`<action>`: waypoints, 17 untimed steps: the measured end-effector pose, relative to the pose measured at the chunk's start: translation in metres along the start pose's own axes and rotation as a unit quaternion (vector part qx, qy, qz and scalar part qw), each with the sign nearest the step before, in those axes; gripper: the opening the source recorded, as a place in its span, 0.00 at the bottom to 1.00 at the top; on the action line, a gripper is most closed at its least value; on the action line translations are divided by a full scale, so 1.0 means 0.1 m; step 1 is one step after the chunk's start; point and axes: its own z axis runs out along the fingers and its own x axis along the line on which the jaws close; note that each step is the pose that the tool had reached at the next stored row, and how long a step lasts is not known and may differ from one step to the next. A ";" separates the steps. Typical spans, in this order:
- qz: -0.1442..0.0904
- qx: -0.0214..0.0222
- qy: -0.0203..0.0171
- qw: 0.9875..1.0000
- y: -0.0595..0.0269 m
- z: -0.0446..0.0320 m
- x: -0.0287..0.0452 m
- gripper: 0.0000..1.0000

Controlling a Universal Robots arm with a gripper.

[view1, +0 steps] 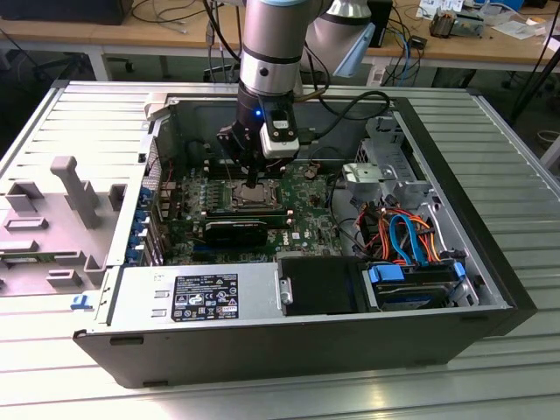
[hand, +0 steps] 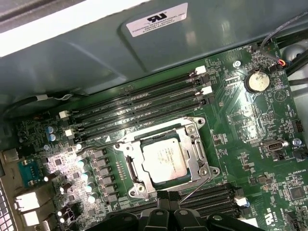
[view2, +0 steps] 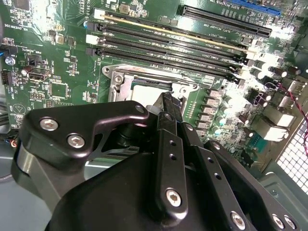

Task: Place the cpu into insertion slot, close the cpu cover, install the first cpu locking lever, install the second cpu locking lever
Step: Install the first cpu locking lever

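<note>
Silver-grey cylindrical arm segment [view1: 273,35], black band below, blue light at wrist. White-and-black camera box [view1: 281,137] beside wrist. Matte black gripper [view2: 166,108]: curved linkage plates, silver hex screws [view2: 76,141]. Black cable [view1: 350,107] trailing off wrist.

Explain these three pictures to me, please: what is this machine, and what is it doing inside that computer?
It is a single robot arm reaching down into an open computer case that lies on its side on a metal table. The exterior view comes from a camera standing off the arm; both wrist views come from cameras riding near its wrist. On the green circuit board sits the insertion slot, with the silvery cpu already in it and the cpu cover lying framed around it. The gripper, the arm's black tool, hovers at the socket's edge beside a thin wire lever. It seems to hold nothing.
</note>
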 end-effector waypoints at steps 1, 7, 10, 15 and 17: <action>-0.001 0.000 0.000 1.000 0.000 0.000 0.000 0.11; -0.007 0.001 -0.001 1.000 0.000 0.000 0.000 0.11; -0.009 0.001 -0.001 1.000 0.000 0.000 0.000 0.11; -0.013 0.001 -0.001 1.000 0.000 0.000 0.000 0.11; -0.014 0.001 -0.001 1.000 0.000 0.000 0.000 0.11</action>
